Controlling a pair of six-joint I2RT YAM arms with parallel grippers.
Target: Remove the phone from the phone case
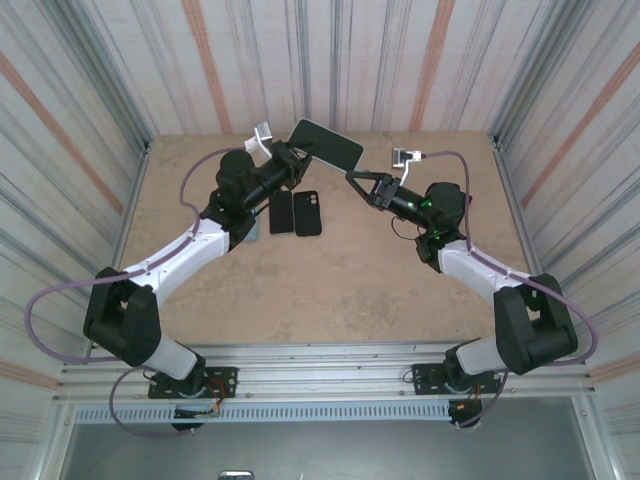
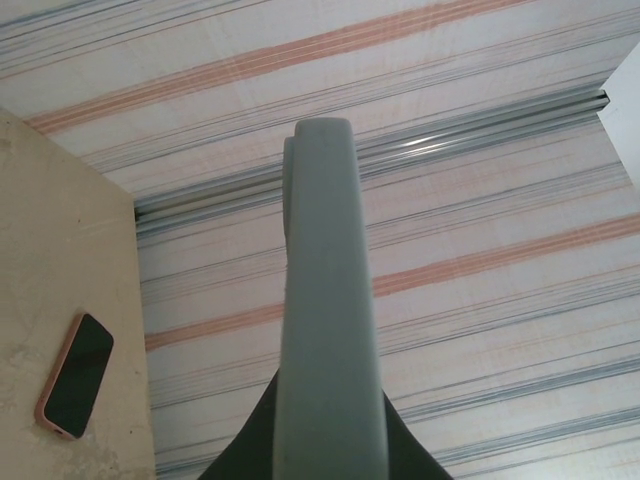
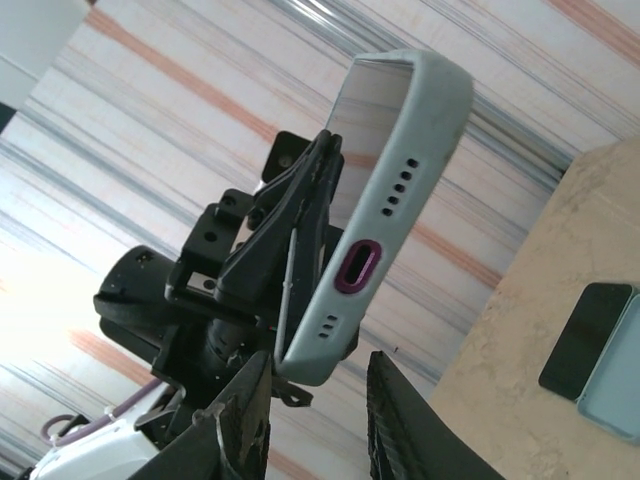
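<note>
The phone case (image 3: 395, 190) is grey-green with a purple charging port. The phone (image 1: 325, 145) sits inside it, its dark glossy screen showing. My left gripper (image 1: 293, 160) is shut on the cased phone and holds it raised above the table's far side. In the left wrist view the case (image 2: 330, 300) runs edge-on up from between the jaws of the left gripper (image 2: 330, 445). My right gripper (image 3: 315, 405) is open, and the case's lower corner hangs between its two fingertips. In the top view the right gripper (image 1: 353, 178) is at the phone's near right corner.
A dark phone (image 1: 282, 212) and a black case (image 1: 308, 213) lie side by side on the table (image 1: 330, 290) under the left arm. A pink-cased phone (image 2: 75, 375) lies on the table. A pale green case (image 3: 615, 395) rests beside a dark phone (image 3: 585, 340). Striped walls enclose the table.
</note>
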